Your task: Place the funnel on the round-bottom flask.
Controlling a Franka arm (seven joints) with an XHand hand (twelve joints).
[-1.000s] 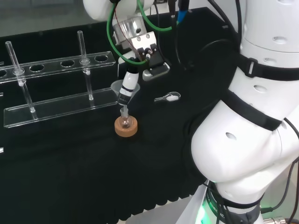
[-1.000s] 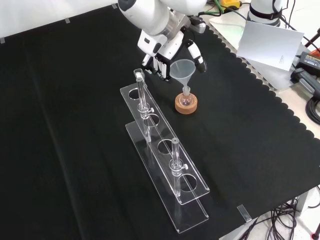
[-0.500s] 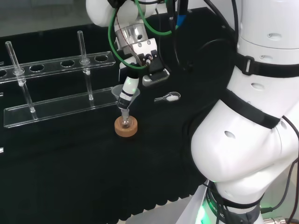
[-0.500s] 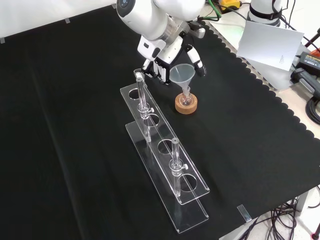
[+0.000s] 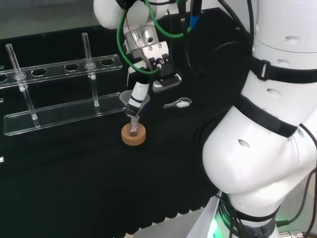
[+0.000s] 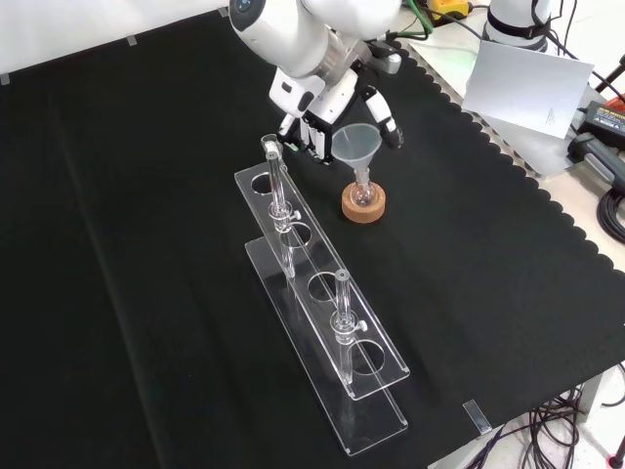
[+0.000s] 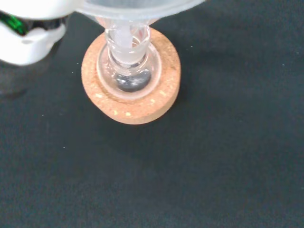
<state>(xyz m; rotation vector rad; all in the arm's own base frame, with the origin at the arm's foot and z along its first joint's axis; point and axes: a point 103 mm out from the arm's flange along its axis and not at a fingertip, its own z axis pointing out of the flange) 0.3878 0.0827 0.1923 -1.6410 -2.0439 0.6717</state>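
From the front view I see, nearest me, a clear tube rack (image 6: 327,337) with upright tubes, running away toward the hand. Just right of its far end sits the cork ring (image 6: 364,204) with the small round-bottom flask (image 6: 362,195) seated in it. The funnel (image 6: 356,147) stands above it; in the wrist view its stem (image 7: 124,37) sits inside the flask's neck (image 7: 127,59), though I can't tell whether it rests on the rim. The hand (image 6: 327,109) pinches the funnel's cone, fingers curled at its far side. In the head view a small scoop (image 5: 178,103) lies on the cloth (image 5: 89,183) to the right of the flask.
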